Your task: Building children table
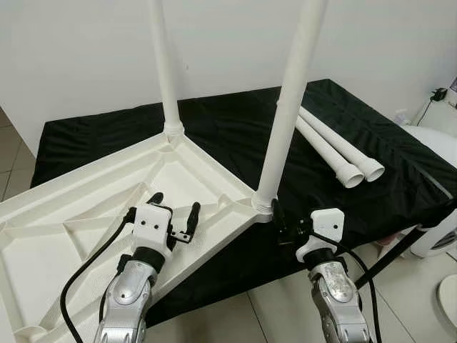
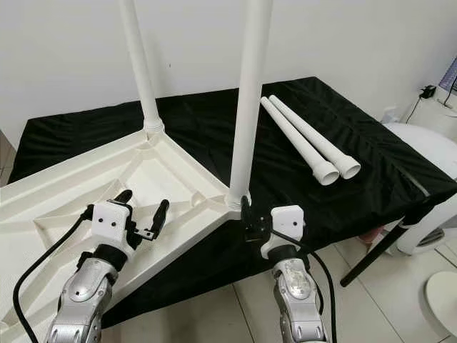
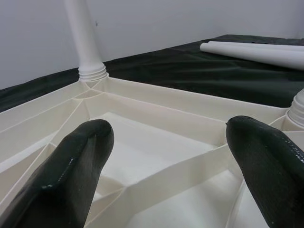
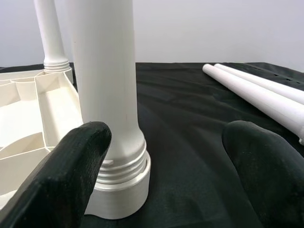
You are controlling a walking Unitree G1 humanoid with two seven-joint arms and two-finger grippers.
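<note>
A white plastic tabletop [image 1: 86, 214] lies upside down, ribbed underside up, on a black-covered surface [image 1: 228, 128]. Two white legs stand upright in its corner sockets: one at the far corner [image 1: 166, 78], one at the near right corner [image 1: 285, 121]. Two loose legs [image 1: 335, 146] lie side by side on the black cloth to the right. My left gripper [image 1: 173, 212] hovers open over the tabletop's ribs, holding nothing. My right gripper [image 4: 161, 166] is open just in front of the near leg's threaded base [image 4: 121, 166], which stands close beside one finger [image 4: 61, 175].
The tabletop's near right corner lies behind the black surface's front edge, with the tiled floor [image 1: 278, 307] below that edge. A white rounded appliance [image 1: 439, 146] and a slanted black bar [image 1: 396, 250] stand at the right. A white wall [image 1: 228, 43] runs behind.
</note>
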